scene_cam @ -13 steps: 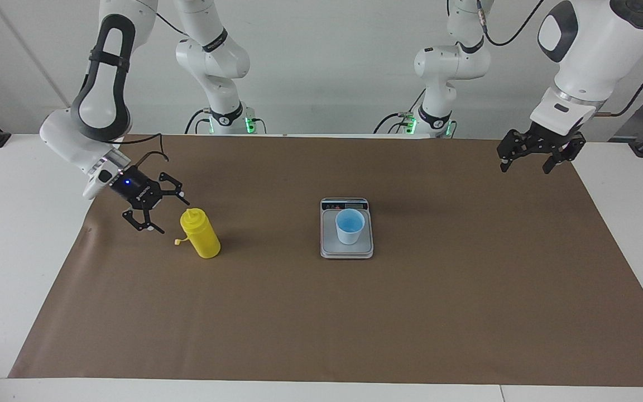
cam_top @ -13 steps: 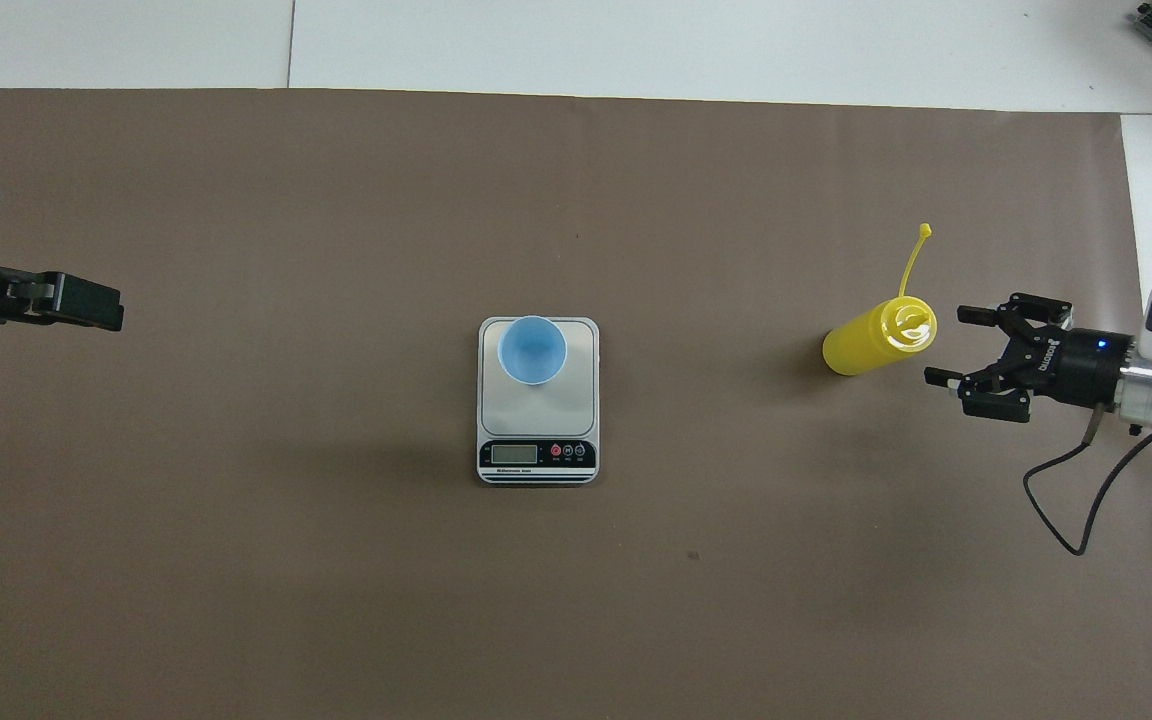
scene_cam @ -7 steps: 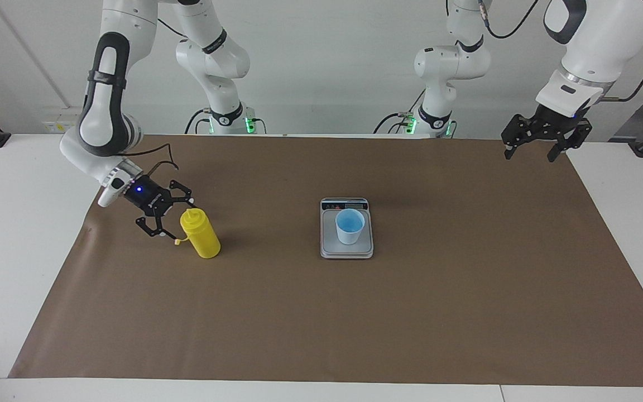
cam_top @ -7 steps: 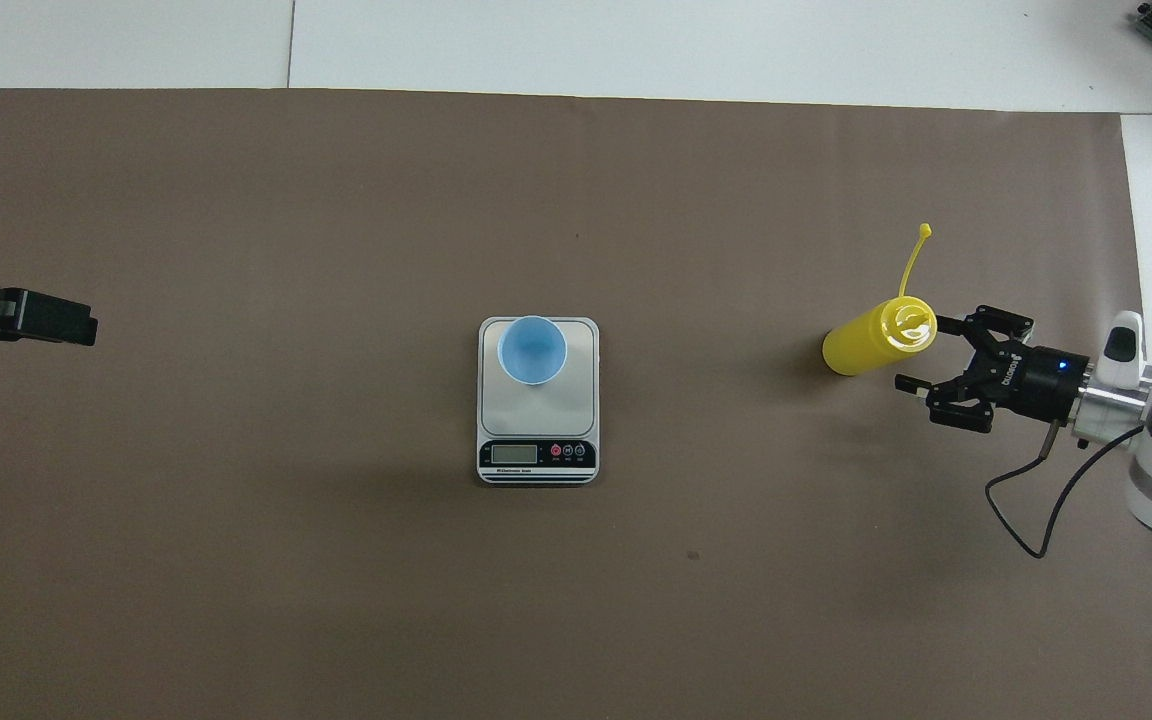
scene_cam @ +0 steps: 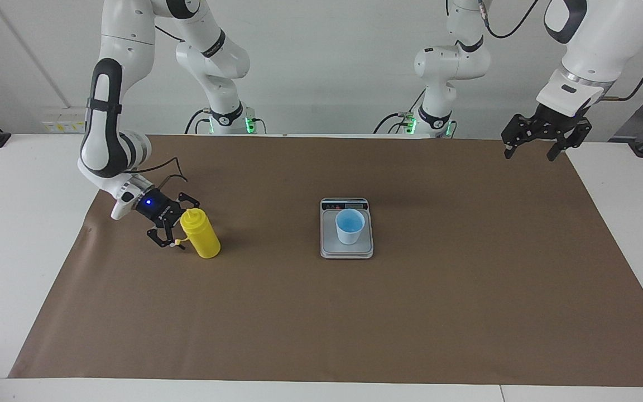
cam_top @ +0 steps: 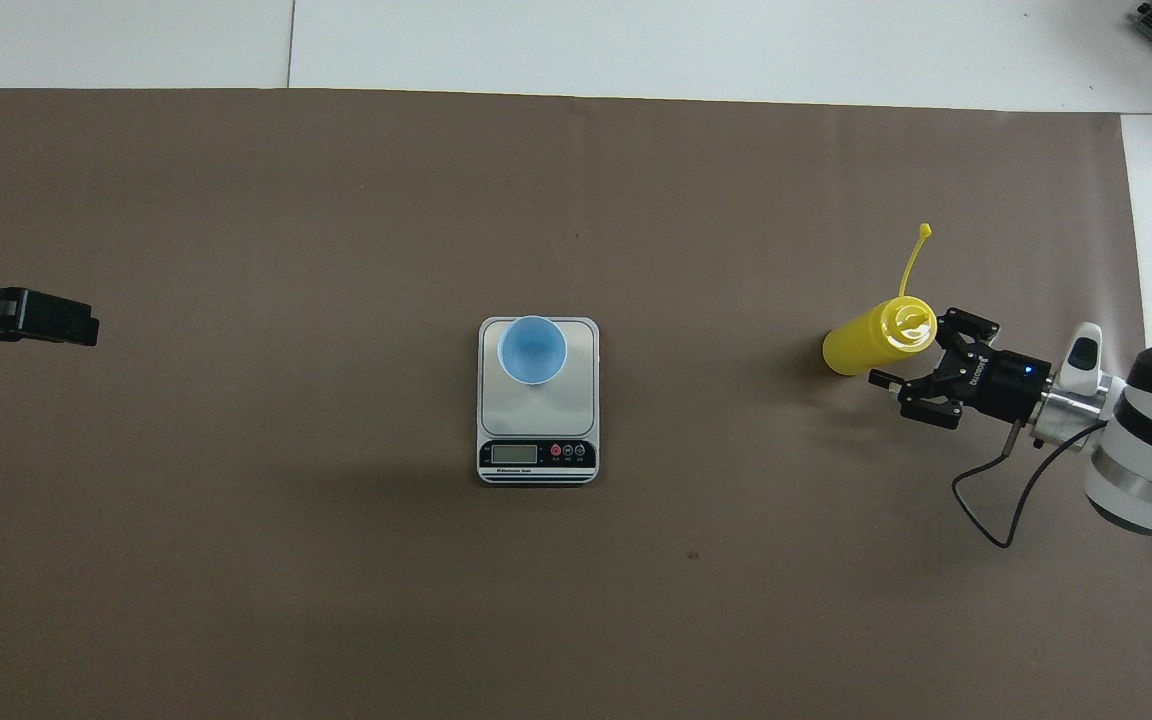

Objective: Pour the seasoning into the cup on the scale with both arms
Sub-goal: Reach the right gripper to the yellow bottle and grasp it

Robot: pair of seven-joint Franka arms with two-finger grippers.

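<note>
A: Yellow plastic is the thing to watch. The seasoning bottle (scene_cam: 201, 234) stands upright on the brown paper toward the right arm's end of the worktop (scene_cam: 31, 234), well apart from the scale, with its tethered cap hanging off on a thin strap.

B: And the right gripper (scene_cam: 175, 225)?

A: Over the last second it has mostly come down. It was a clear gap away from the bottle; now it sits just beside the domed top with one finger on either side of it, jaws spread and holding nothing.

B: So the grasp is about to happen?

A: That seems likely. The bottle has not shifted, so nothing has gripped it yet. It looks smooth and round, and soft squeeze plastic may dent under the fingers, so a hold on the straight body should be steadier than one on the tapering dome.

B: What about the left gripper (scene_cam: 542, 138)?

A: It has risen a little and waits high over the left arm's corner of the paper, also released and empty.

B: And the target?

A: The pale blue cup (scene_cam: 350, 226), tapered and handleless, stands on the steel plate of the flat grey scale (scene_cam: 346, 249) at mid-worktop, with the dark display strip on the robots' side.
</note>
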